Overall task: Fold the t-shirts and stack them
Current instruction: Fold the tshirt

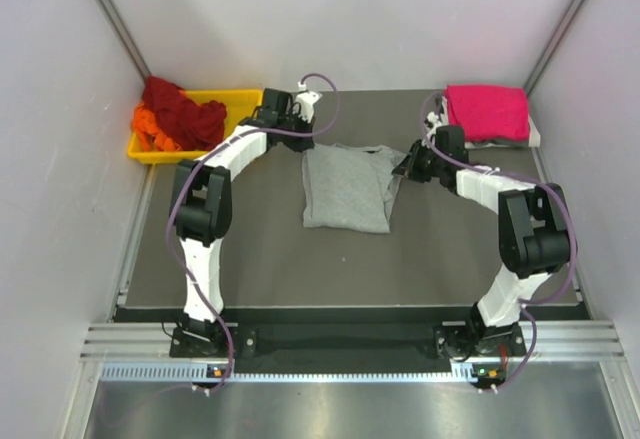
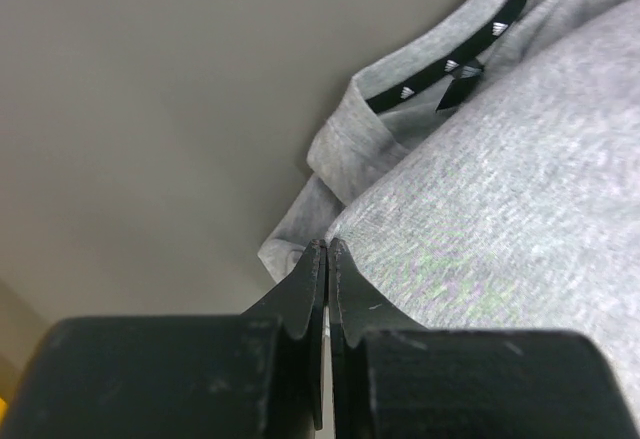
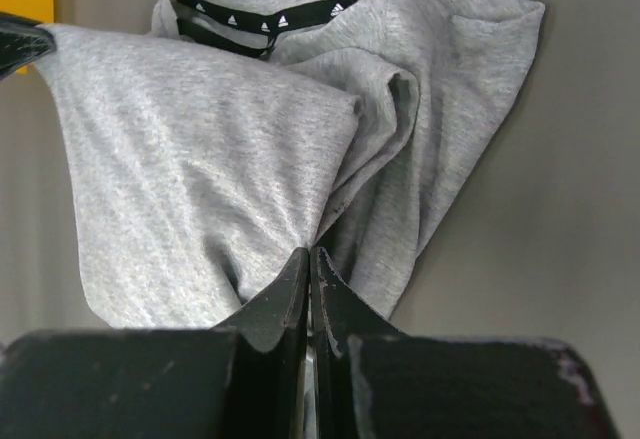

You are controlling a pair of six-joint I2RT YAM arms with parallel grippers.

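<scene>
Grey t-shirt [image 1: 345, 191] sits mid-desk [image 1: 260, 249], half folded. Long axis runs near–far, collar [image 3: 265, 19] at the far end. Left end effector [image 2: 327, 251] is clamped on its far-left corner, right end effector [image 3: 308, 255] on the right edge. Suggest moving both together, cloth taut and low, fold edge laid straight. Pink t-shirt [image 1: 487, 111] is folded far right. Red t-shirt [image 1: 180, 107] and orange t-shirt [image 1: 150, 125] are in the tray [image 1: 243, 96], far left.

Four t-shirts are counted: one grey t-shirt [image 1: 345, 194]; one magenta t-shirt [image 1: 487, 111]; one dark red t-shirt [image 1: 180, 104]; one orange t-shirt [image 1: 148, 126]; one yellow tray [image 1: 240, 99] is shown; two arms are counted, the left arm [image 1: 200, 214] and the right arm [image 1: 530, 231]; two grippers likewise, the left gripper [image 2: 327, 249] and the right gripper [image 3: 308, 254]; one table [image 1: 350, 264] is shown.
</scene>
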